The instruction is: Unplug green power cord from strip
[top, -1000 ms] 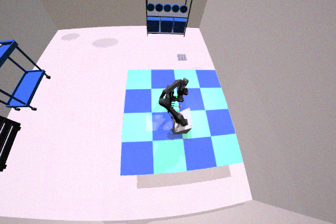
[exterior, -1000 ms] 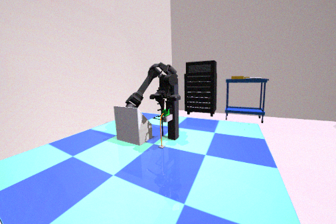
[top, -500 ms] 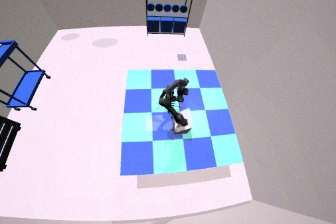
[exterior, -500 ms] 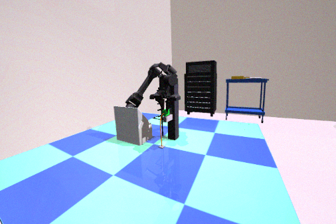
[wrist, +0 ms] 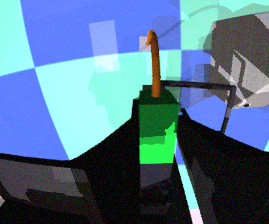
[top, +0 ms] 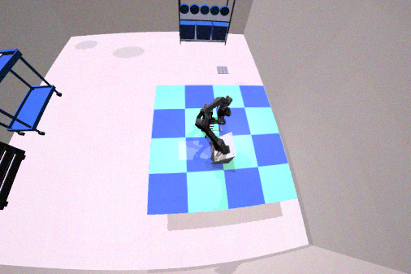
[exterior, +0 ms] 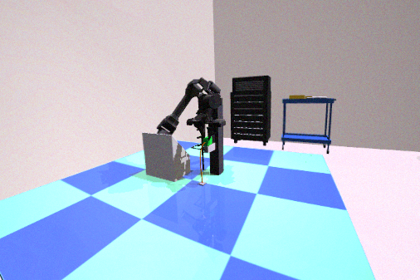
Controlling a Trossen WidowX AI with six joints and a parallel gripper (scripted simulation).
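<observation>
From overhead, the room has grey walls and a pale pinkish floor (top: 101, 160), with a checkered mat (top: 244, 184) of dark blue and light cyan squares laid toward the right side. A tall shelving rack (top: 207, 3) stands against the far wall holding brown boxes, a row of dark blue round things and blue bins, a blue cart (top: 28, 99) sits at the left, and the corner of a black cabinet (top: 8, 172) shows at the left edge. The dark arm (top: 209, 125) rises from a pale grey base block (top: 225, 148) near the mat's middle and folds back over it, a speck of green beside its head. From the side, the same mat shines faintly and mirrors the arm; the black drawer cabinet (exterior: 251, 107) and the blue cart (exterior: 308, 124) stand by the far wall. The gripper (exterior: 206, 138) points down beside an upright black power strip (exterior: 217, 140), pinching the green plug (exterior: 209, 140) between its fingers, and a thin orange cord (exterior: 202, 164) hangs from it to a small end piece on the mat. Looking along the wrist, the two dark fingers are pressed in on the green plug (wrist: 157, 132), with the orange cord (wrist: 154, 63) running up and away over blue and cyan squares, and the grey base block (wrist: 251, 56) at the upper right.
</observation>
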